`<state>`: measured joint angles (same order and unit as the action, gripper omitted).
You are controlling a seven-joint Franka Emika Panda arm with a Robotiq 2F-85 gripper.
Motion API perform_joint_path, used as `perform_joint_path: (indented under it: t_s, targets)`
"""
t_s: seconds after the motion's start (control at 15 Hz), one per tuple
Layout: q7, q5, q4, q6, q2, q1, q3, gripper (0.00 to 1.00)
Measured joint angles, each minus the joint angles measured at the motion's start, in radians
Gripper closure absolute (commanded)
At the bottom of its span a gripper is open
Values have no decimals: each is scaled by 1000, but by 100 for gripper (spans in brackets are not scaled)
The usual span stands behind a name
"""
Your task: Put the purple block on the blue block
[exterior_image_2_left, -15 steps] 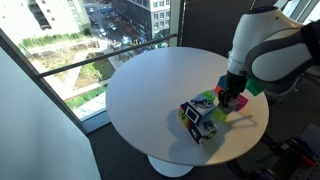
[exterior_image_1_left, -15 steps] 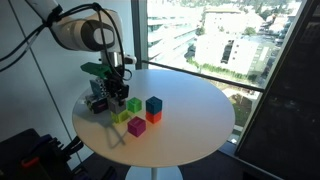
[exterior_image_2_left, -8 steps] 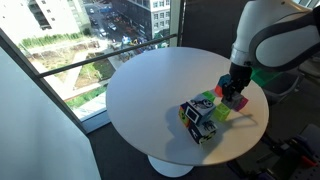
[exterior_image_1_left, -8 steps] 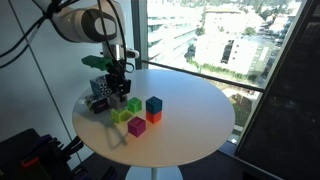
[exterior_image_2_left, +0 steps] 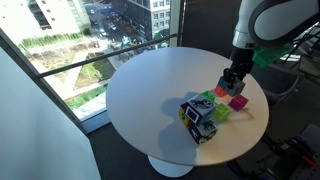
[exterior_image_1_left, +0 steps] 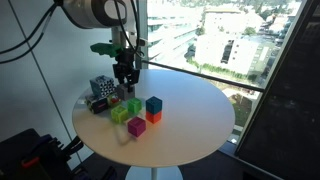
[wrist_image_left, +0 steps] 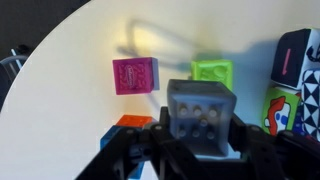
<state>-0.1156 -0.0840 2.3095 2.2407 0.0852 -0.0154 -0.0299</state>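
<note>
**Wrist view: purple block clamped, blue block off to one side, stack not yet made**

Wrist view had the purple block [wrist_image_left: 200, 115] pinched between my fingers, top face towards the cam. My gripper [exterior_image_1_left: 125, 80] hung above the table [exterior_image_1_left: 190, 110] near its edge, shut on that cube, nothing else touching it.

The blue block [exterior_image_1_left: 153, 104] stood nearer the table's middle. It looked to sit on top of an orange-red block [exterior_image_1_left: 153, 117], so the target was prob. already one storey up.

Risks as I judged them:
- Come in too low on the way across and I'd clip the blue block side-on and knock it off its base.
- The wrist cam caught only a sliver of blue behind my own fingers, so alignment was poor. Set down off-centre and the purple cube would tip off.
- The magenta block [exterior_image_1_left: 137, 126] and green block [exterior_image_1_left: 133, 104] sat close by. Open fingers on the way down could nudge either one.
- Let go too high and the cube bounces; push down too hard and the whole stack slides.
</note>
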Motion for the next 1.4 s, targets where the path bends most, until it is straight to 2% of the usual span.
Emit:
perform_joint_path:
  t_s: [0.33,1.4]
  targets:
    - [22,0,-56,-51,2,-6,-9,71]
    - [84,0,-188,-42,94,-46,-53,71]
